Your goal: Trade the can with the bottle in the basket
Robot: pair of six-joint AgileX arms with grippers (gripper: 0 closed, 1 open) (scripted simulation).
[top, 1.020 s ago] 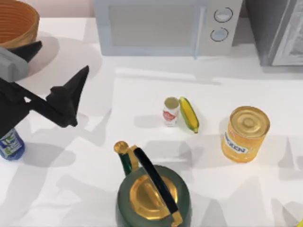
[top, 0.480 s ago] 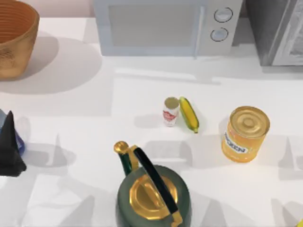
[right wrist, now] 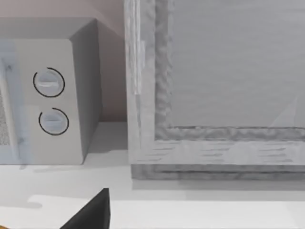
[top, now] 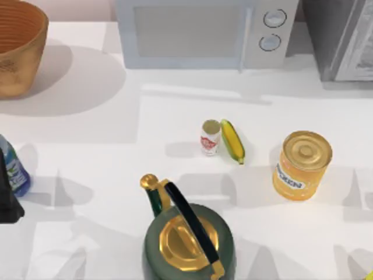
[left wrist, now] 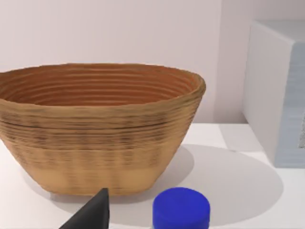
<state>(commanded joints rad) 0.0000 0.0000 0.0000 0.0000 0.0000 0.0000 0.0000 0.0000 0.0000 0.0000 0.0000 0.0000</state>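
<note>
Blue bottle (top: pixel 14 169) stands out on the surface, can (top: pixel 210 137) waits mid-surface, basket (top: pixel 20 64) sits at the far left corner.

We judge the bottle already out of the basket: it stands upright at the left edge, just beside our left pincer (top: pixel 7 198), whose dark fingertip (left wrist: pixel 90 214) shows next to the blue cap (left wrist: pixel 181 210) in the wrist view; whether that pincer is open or closed we cannot tell. The can stands upright, touching or just beside the banana (top: pixel 232 141), so a grasp should come from its free left side. Between can and basket the white surface lies bare, while the kettle (top: pixel 186 236) crowds the near edge and the microwave (top: pixel 198 32) walls the back. Our right pincer (right wrist: pixel 90 212) is parked well away from the microwave's dials; its state too we cannot tell.
</note>
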